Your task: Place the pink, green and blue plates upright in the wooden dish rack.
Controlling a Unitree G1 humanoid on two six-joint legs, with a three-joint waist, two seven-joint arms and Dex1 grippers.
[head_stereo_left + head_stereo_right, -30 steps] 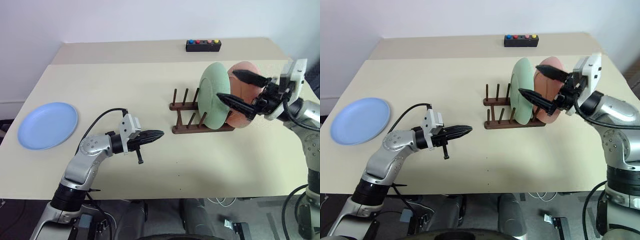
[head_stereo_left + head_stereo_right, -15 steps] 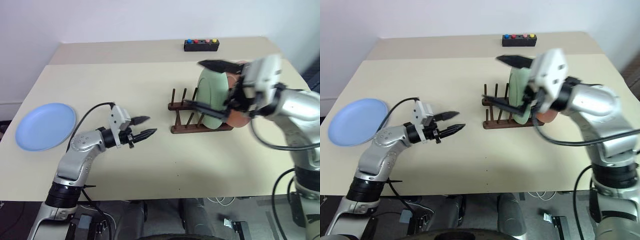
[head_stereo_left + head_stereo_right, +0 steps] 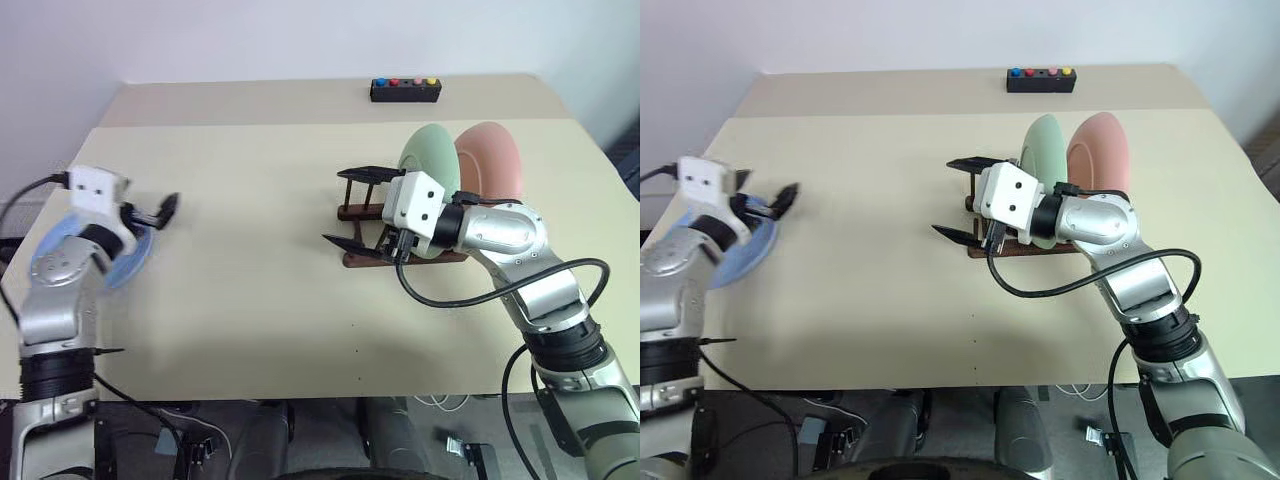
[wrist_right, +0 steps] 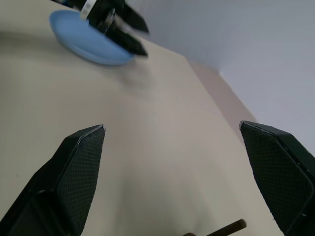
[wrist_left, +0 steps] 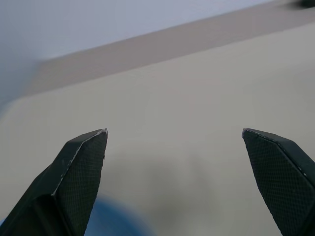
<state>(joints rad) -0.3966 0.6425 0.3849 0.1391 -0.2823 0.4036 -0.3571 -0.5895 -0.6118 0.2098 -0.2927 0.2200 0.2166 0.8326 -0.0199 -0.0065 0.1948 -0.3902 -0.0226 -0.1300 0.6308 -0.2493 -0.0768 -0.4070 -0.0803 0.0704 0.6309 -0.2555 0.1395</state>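
The beige table (image 3: 260, 290) carries everything, with both arms reaching over it. The right gripper (image 3: 352, 207) hangs with its two black fingers spread wide and nothing between them, level and pointing toward the robot's left; the wooden dish rack (image 3: 372, 256) sits directly behind and partly beneath it, its empty pegs nearest the fingers. Further along the rack, away from the fingertips and beside the right forearm, the green plate (image 3: 432, 165) stands upright in the slots, and the pink plate (image 3: 490, 162) stands upright just behind it on the far side from the gripper. Well apart, at the table's left edge, the left gripper (image 3: 160, 211) is also released, fingers wide and empty, held just above the blue plate (image 3: 128, 268), which lies flat on the table beneath and behind the wrist. A small black box with coloured buttons (image 3: 405, 90) rests at the table's far edge, beyond the right gripper.
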